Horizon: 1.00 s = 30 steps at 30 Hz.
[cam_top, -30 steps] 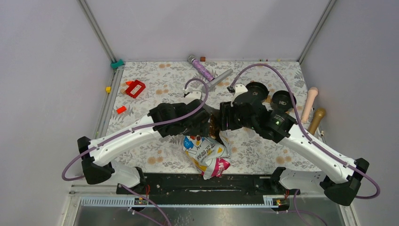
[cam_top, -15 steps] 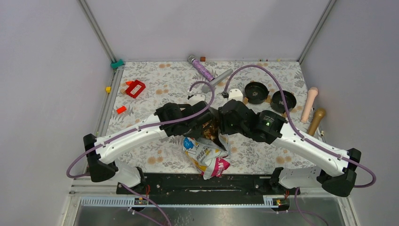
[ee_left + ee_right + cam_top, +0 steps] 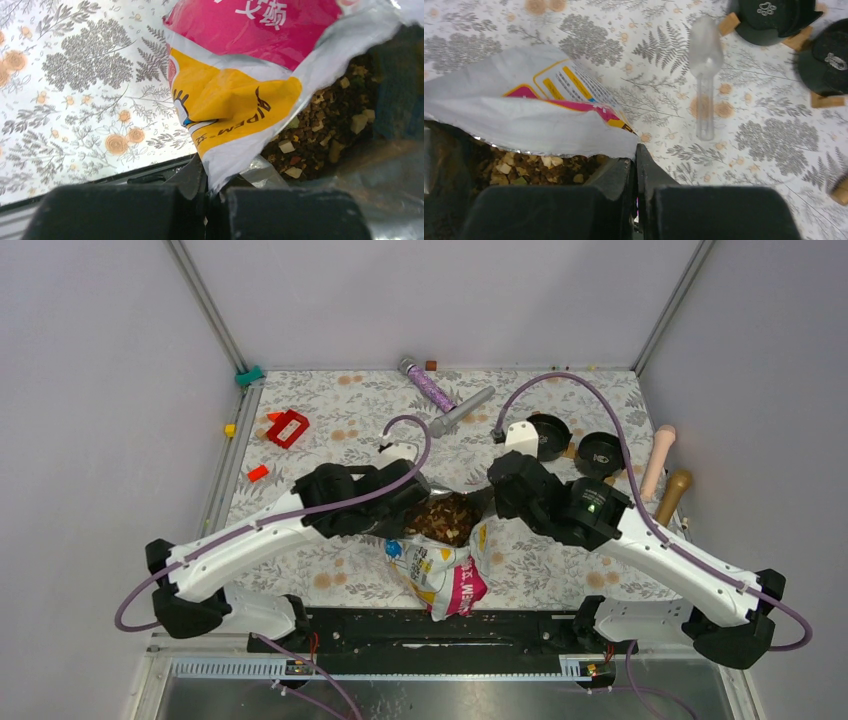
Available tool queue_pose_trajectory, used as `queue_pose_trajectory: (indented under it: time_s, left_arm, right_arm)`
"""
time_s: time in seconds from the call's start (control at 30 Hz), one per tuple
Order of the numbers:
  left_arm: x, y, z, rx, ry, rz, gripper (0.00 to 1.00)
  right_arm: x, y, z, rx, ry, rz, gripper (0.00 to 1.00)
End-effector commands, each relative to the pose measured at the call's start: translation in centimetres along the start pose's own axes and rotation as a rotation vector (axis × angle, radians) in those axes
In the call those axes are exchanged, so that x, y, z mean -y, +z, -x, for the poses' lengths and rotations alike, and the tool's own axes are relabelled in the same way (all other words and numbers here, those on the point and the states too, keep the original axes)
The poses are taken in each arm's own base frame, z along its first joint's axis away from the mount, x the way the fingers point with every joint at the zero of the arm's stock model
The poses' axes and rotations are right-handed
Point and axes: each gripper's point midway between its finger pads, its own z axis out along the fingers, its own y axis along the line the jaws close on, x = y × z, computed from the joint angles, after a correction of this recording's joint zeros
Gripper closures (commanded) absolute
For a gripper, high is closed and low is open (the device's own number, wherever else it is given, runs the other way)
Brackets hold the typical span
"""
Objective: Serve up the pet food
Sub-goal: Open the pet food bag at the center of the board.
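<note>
Left gripper [image 3: 212, 195] and right gripper [image 3: 636, 167] each pinch one rim of the pet-food bag [image 3: 225, 100], spreading its mouth, with kibble [image 3: 445, 518] exposed between them. If either rim slips free or they pull unevenly, the bag could sag and spill.

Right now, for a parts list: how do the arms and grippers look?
Left arm and right arm: white shells, black joints, a purple cable each. Left gripper and right gripper: black, blocky. Green light on the right arm.

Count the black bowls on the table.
2. One black bowl sits far right, partly covered; the second bowl is beside it, farther right. Others could be hidden.
</note>
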Motion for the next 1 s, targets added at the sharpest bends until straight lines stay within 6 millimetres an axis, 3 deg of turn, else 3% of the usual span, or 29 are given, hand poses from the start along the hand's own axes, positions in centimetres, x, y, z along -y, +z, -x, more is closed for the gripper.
queue_pose_trajectory:
  time_s: [0.0, 0.1, 0.2, 0.43, 0.67, 0.8, 0.97]
  left_arm:
    - [-5.1, -3.6, 0.5, 0.149, 0.034, 0.018, 1.00]
    - [-5.5, -4.2, 0.6, 0.188, 0.028, -0.014, 1.00]
    - [-6.1, -4.5, 1.3, 0.233, 0.004, 0.003, 1.00]
    - [-6.5, -2.9, 5.6, 0.444, -0.199, 0.003, 1.00]
    - [-11.2, -2.5, 11.3, 0.536, -0.317, 0.150, 1.00]
    - [-14.2, -2.3, 14.2, 0.569, -0.346, 0.256, 1.00]
    - [-13.9, -0.8, 15.4, 0.519, -0.317, 0.240, 1.00]
  right_arm:
    - [8.0, -1.1, 4.9, 0.163, 0.034, -0.252, 1.00]
    - [7.5, -0.5, 5.0, 0.150, 0.024, -0.208, 1.00]
    - [5.2, 0.2, 5.4, 0.161, -0.006, -0.084, 1.00]
    - [3.4, 1.7, 6.6, 0.172, -0.045, -0.040, 1.00]
    - [0.7, 2.7, 10.4, 0.268, 0.001, 0.036, 1.00]
    - [-1.9, 3.8, 11.1, 0.265, 0.004, 0.130, 1.00]
    - [-4.5, 5.5, 10.0, 0.200, -0.001, 0.217, 0.97]
